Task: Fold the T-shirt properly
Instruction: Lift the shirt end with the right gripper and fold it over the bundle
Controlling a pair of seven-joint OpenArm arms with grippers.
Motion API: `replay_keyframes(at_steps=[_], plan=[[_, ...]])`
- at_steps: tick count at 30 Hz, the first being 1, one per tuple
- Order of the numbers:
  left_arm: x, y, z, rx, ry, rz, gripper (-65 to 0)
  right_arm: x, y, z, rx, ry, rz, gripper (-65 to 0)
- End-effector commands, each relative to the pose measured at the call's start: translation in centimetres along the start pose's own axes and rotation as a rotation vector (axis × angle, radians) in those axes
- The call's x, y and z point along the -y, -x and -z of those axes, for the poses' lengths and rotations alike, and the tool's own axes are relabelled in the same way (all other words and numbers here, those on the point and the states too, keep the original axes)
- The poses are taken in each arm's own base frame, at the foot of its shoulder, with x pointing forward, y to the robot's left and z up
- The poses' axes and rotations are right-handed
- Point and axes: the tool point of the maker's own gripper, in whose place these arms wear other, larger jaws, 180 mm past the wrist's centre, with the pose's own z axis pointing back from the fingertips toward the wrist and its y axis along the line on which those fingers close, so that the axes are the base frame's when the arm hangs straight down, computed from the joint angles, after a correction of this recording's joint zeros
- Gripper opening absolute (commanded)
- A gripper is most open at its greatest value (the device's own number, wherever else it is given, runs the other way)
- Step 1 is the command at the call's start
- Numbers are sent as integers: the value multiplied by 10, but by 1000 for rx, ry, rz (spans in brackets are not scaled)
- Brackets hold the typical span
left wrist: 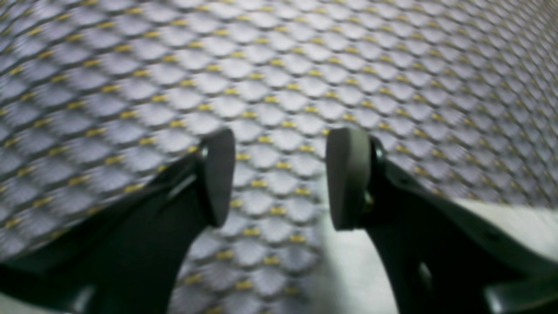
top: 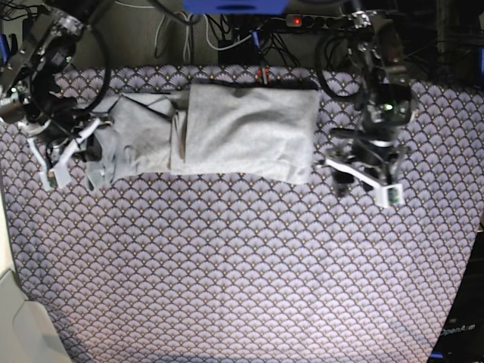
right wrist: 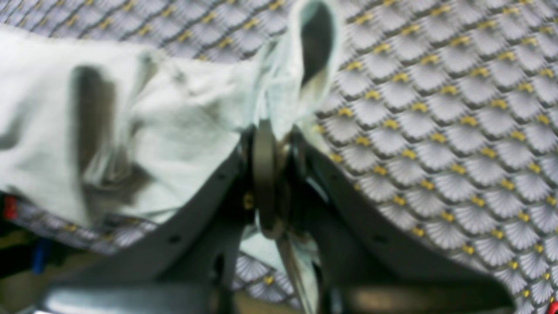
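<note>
Pinching a fold of T-shirt [right wrist: 183, 131] hem between pressed-together right gripper [right wrist: 272, 131] pads, at the garment's outer end. Half open and holding nothing, left gripper [left wrist: 279, 179] above fan-patterned tablecloth [left wrist: 305, 78], just beside the shirt's opposite edge. Lying partly folded along the table's far side.

Both wrist views are soft and smeared. In the left wrist view the fan-patterned tablecloth [left wrist: 279, 65] blurs most toward the left edge and top corners. In the right wrist view the T-shirt [right wrist: 174, 122] is washed out to a pale greenish white, with murky dark folds. The base view is sharper and evenly lit from above, brightest at the lower middle, dim along the cluttered top edge.
</note>
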Motion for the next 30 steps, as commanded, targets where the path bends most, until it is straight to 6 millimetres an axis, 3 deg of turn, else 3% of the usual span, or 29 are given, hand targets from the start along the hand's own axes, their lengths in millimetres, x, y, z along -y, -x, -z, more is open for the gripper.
replay_keyframes(at_steps=[1, 10, 15, 25, 30], plan=[[-3, -17, -2, 57, -5, -7, -319, -9, -17, -4, 60, -24, -22, -650], [-74, -21, -20, 62, -158, 27, -319, -98, -31, 21, 84, -247, -42, -650], [-92, -22, -27, 60, -198, 40, -319, -148, -51, 26, 124, -368, -88, -650], [-125, -18, -42, 51, -279, 35, -319, -221, -61, 22, 184, -557, -200, -650], [-129, -19, -43, 52, -285, 48, -319, -260, -64, 22, 200, -660, -186, -650]])
